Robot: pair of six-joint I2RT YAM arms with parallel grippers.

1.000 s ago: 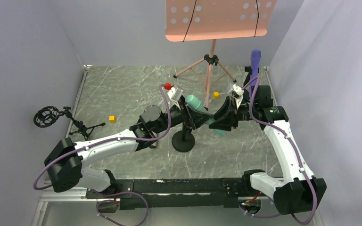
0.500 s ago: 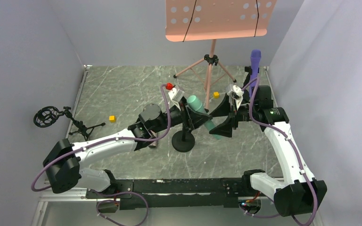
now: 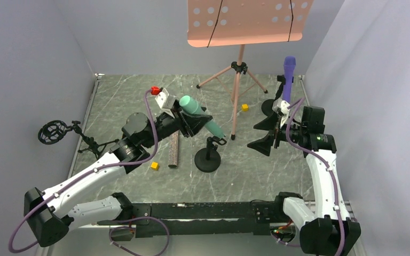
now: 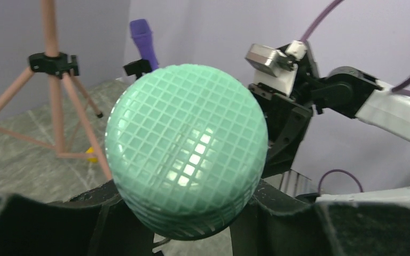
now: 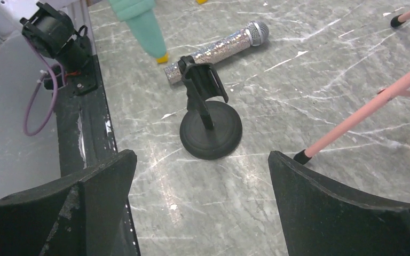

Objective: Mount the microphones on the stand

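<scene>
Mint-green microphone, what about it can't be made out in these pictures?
Left wrist view: the mint-green mesh-headed microphone's own head hides its handle and where the left fingers clamp it.
Right wrist view: the top edge cuts off its head; only the handle's end shows.
Top view: the left fingers cover the handle's middle.

We list: mint-green microphone (image 3: 200,113), tilted, aloft; purple microphone (image 3: 289,72), upright, far right; glittery microphone (image 3: 174,151), flat beside black round-base stand (image 3: 208,158).

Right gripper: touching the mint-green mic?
Apart. Right wrist view: right gripper has its jaws open and empty, and the mint-green mic is well beyond its fingertips.
</scene>
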